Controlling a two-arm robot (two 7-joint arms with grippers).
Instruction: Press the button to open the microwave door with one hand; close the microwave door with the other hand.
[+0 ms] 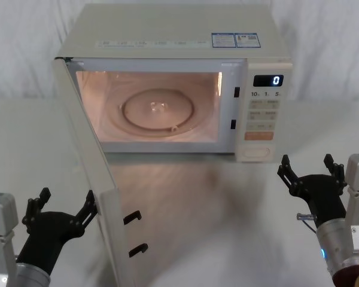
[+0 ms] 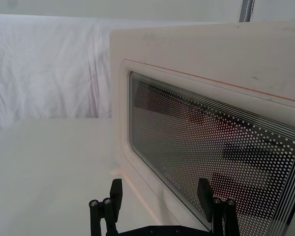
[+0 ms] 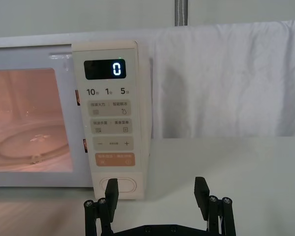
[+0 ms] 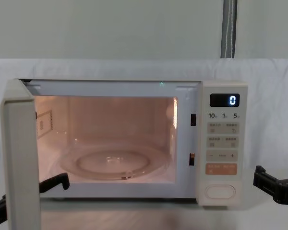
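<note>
Our left gripper [image 1: 63, 206] is hanging released at the near left, its black fingers [image 2: 116, 191] spread wide and holding nothing, just beside the outer face of the microwave door [image 1: 90, 173]; one fingertip is sitting right at the door's free edge, though we cannot tell whether it is touching. The door is standing swung wide open toward us on its left hinge, its two black latch hooks [image 1: 133, 233] pointing right, and from the left wrist we are looking straight at its dotted dark glass window [image 2: 221, 147]. Our right gripper [image 1: 311, 173] is waiting at the near right, also released with its fingers [image 3: 201, 191] spread and gripping nothing, a little nearer to us than the control panel [image 1: 263, 113] and apart from it. From the right wrist we are seeing it a little to the right of the oval button [image 3: 119, 186] at the panel's lower end. The microwave [image 1: 167, 36] is sitting at the far middle of the white table [image 1: 24, 143], its display [image 4: 224, 100] showing 0. Its inside is glowing with a warm light, and the glass turntable [image 1: 158, 112] is lying on the floor of the cavity.
</note>
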